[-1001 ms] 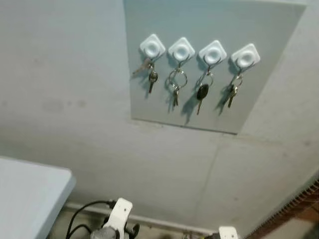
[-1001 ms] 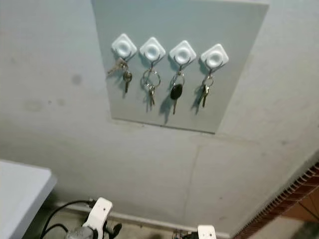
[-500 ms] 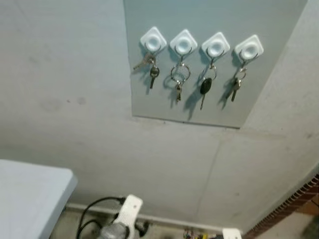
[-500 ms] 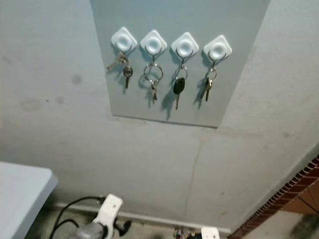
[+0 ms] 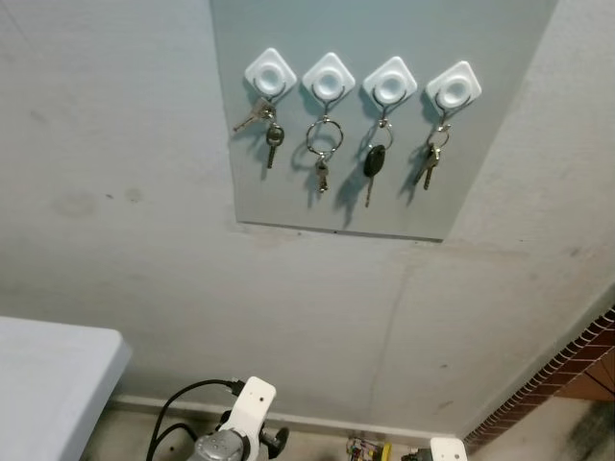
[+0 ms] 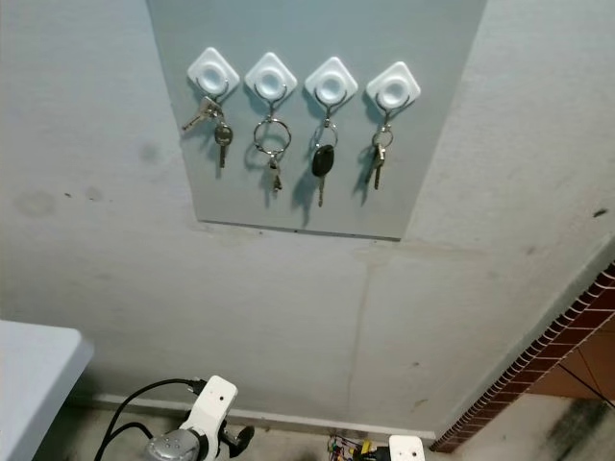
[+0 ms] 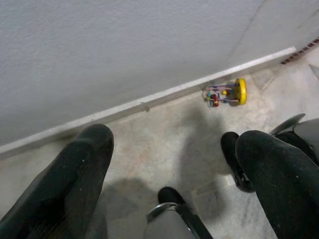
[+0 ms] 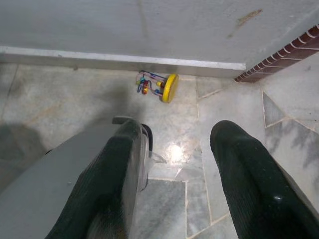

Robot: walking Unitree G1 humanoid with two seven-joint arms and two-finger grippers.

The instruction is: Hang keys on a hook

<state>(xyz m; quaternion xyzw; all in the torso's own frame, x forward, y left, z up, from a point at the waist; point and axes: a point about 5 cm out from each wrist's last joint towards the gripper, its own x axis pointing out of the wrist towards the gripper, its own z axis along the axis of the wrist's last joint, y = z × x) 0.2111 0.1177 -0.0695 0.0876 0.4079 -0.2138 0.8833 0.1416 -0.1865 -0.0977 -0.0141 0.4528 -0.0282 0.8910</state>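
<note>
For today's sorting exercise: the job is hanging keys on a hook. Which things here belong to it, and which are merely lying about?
Belong to the job:
- four white hooks, on the grey wall panel
- key sets, e.g. the black-headed key
- left gripper, right gripper, both open and empty

Lying about:
- bead toy on the floor
- table corner

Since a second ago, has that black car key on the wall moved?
No. The black key hangs from the third white hook as before; the whole picture shifted, so the camera moved.
</note>
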